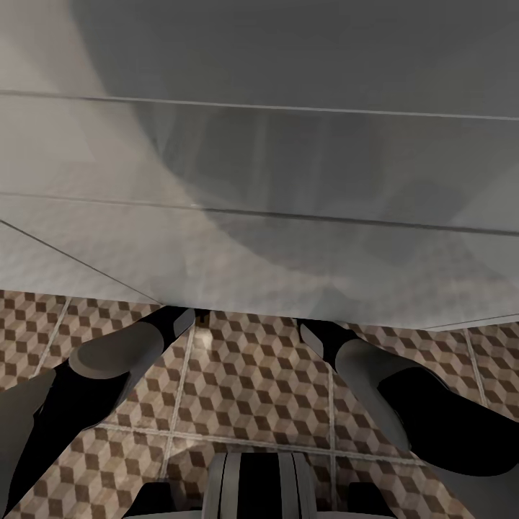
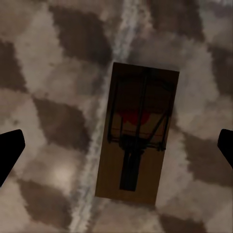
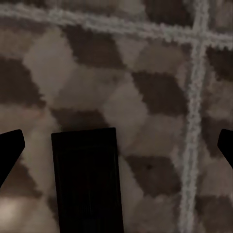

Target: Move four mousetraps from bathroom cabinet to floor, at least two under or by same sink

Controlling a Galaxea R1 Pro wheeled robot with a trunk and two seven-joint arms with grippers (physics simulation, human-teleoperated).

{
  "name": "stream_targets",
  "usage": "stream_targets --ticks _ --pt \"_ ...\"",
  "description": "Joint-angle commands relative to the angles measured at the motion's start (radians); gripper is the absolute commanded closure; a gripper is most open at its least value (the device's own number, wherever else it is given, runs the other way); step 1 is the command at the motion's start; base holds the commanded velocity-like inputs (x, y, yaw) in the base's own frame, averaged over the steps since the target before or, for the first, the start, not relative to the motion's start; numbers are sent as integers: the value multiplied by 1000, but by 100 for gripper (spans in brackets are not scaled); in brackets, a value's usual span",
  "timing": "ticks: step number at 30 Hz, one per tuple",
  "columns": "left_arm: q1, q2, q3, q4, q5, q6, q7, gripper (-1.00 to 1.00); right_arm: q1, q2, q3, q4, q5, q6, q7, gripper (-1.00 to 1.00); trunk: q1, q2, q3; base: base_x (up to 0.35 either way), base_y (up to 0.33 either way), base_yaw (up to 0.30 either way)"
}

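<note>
A small flat tan wooden mousetrap (image 2: 137, 136) with a dark wire bar and red mark lies on the cube-patterned brown, beige and grey tiled bathroom floor (image 2: 53, 87), beside a pale grout line, between the left claw's (image 2: 116, 150) widely spread fingertips. The right claw (image 3: 116, 150) is likewise wide open over a dark flat rectangle (image 3: 86, 179) on the floor. In the head view both arms reach under a white boxy surface (image 1: 259, 180).

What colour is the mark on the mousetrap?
Red, on the tan mousetrap, clearest in the left wrist view.

Matt wooden mousetrap (image 2: 137, 138) with wire bar on tiled bathroom floor (image 2: 53, 97).
</note>
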Motion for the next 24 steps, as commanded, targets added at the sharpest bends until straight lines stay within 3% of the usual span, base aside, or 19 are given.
stream_targets --ticks 1,24 --pt "-55 -1 -2 2 12 4 2 -100 -63 0 17 -3 -1 7 -5 -100 0 0 0 0 0 0" --pt "-55 -2 -3 1 12 -9 -6 -100 -63 0 17 -3 -1 6 -5 -100 0 0 0 0 0 0"
